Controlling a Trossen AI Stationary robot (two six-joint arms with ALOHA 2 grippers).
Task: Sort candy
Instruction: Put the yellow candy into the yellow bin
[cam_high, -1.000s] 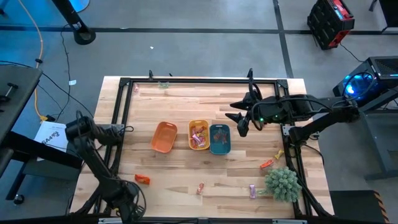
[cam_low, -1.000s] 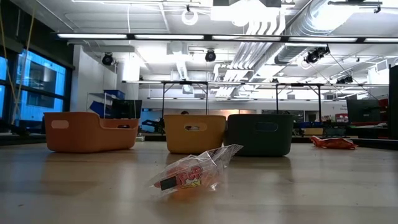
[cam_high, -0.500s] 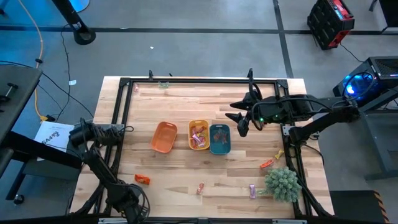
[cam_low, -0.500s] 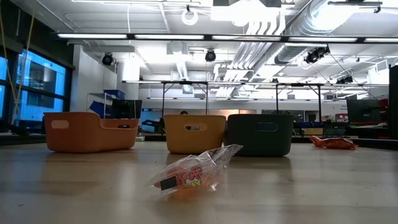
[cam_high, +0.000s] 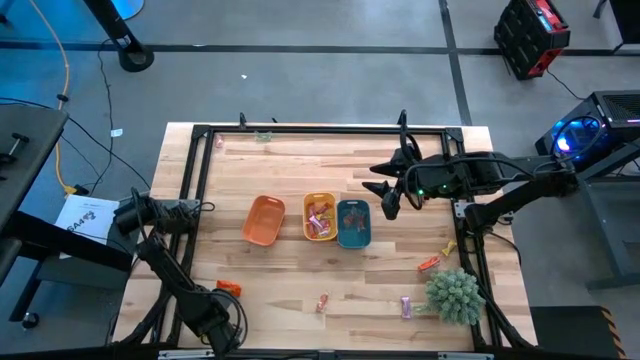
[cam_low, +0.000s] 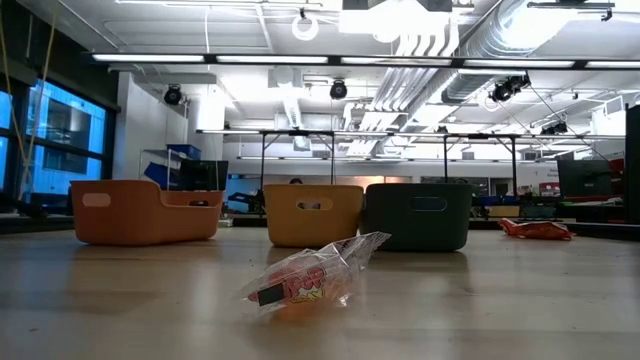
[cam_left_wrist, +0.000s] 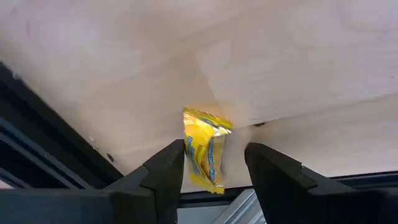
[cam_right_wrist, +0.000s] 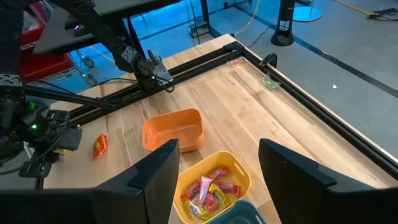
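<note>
Trays (cam_high: 264, 220), three; loose candy (cam_high: 322, 302), several

On your wooden bench (cam_high: 300, 170) three trays sit side by side: orange (cam_high: 263, 220), yellow (cam_high: 319, 217) holding candy (cam_high: 320, 219), teal (cam_high: 354, 223). Your right tool (cam_high: 388, 194) hovers beside the teal tray. Loose sweets (cam_high: 428, 264) lie near the spiky green ball (cam_high: 456, 295).

I see three trays side by side mid-table: one tray (cam_high: 264, 220) on the left, a middle tray (cam_high: 320, 217) holding candy (cam_high: 320, 216), a third tray (cam_high: 354, 223) touching its right side. Loose sweets (cam_high: 323, 302) lie nearer the front edge, left of the plant ball (cam_high: 455, 295) in the front right corner.
</note>
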